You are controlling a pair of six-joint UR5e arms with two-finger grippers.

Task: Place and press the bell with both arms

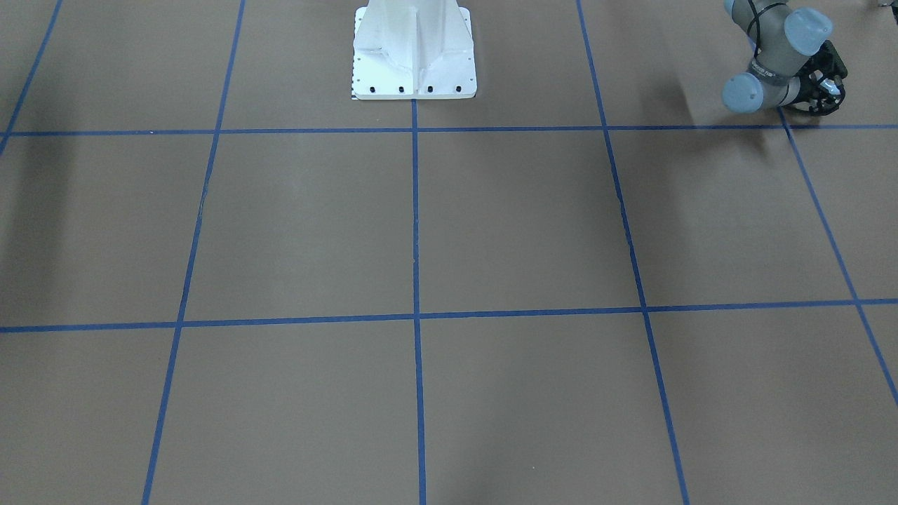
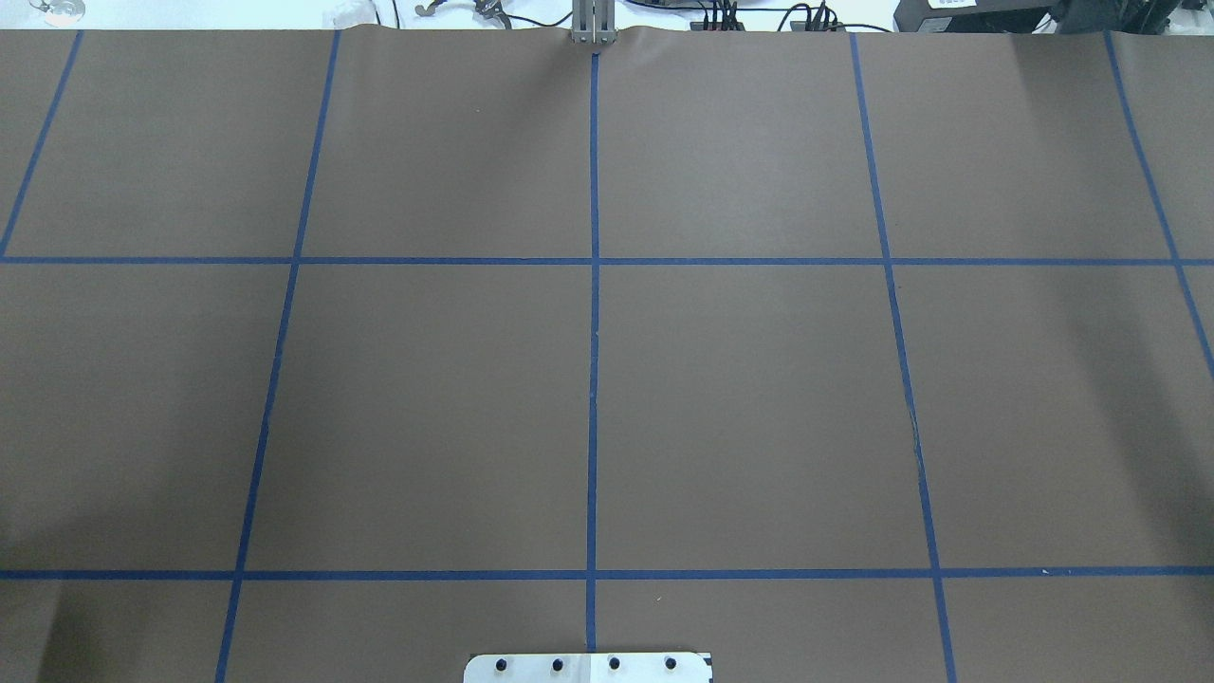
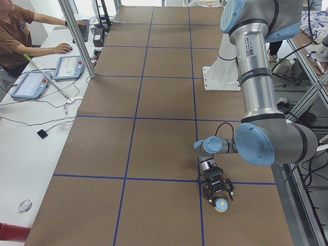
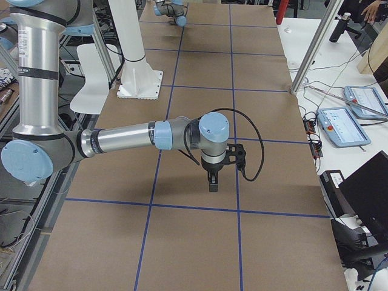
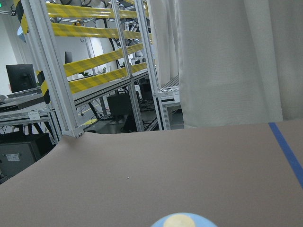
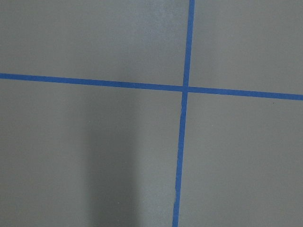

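Small light-blue dome-shaped call bell with a cream button on top (image 3: 221,205): not yet placed, so treat the grasp as the step in hand. Plan the carry across the brown paper-covered table gridded in blue tape (image 2: 759,398), probably toward a middle square that both arms can reach. Keep the near grey-and-silver left arm (image 3: 256,87) low at the table's left end. Leave the grey-and-silver right arm (image 4: 121,140) parked above a blue tape crossing (image 6: 184,89) toward the right end until pressing time. Cannot tell from the side view whether the black two-finger right gripper (image 4: 212,183) is closed or parted. Ease down the black left gripper (image 3: 219,195), fingers spread apart and poised just beside the bell in the last row of squares on the robot's side. Cannot tell whether already touching. Close on the dome's flanks, squarely and below the round cream button (image 5: 182,221), so as not to ring early or tip the bell.
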